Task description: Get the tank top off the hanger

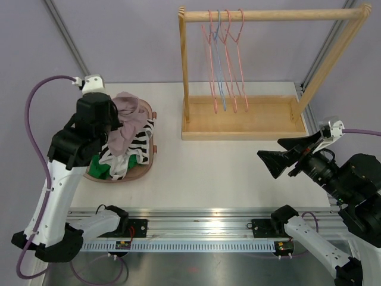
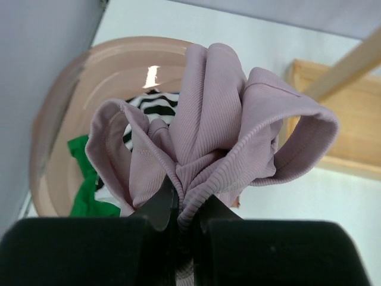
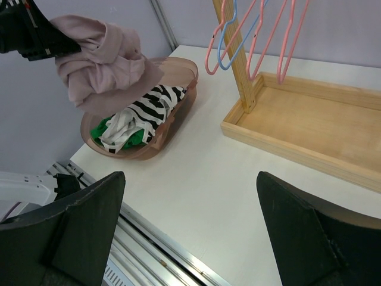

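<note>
1. Holding item: left gripper (image 2: 184, 208), jaws clamped together on a bunched fold of the tank top (image 2: 220, 137) (mauve, ribbed).
2. Tank top, location: hanging in the air from that gripper, just above the basket (image 1: 146, 170) at the left edge of the surface (image 1: 226, 173). Whether its lower folds touch the clothes beneath cannot be told.
3. Basket, contents: one striped garment (image 1: 140, 143), one green garment (image 1: 101, 167).
4. Rack (image 1: 271, 14), far right corner: four wire hangers (image 1: 226, 65), all bare.
5. Right gripper (image 3: 190, 176): jaws wide apart, empty, hovering near the right edge, well apart from the rack.
6. Progress (judged): removal looks done, since the tank top is off its hanger. What seems left is letting it go into the basket.
</note>
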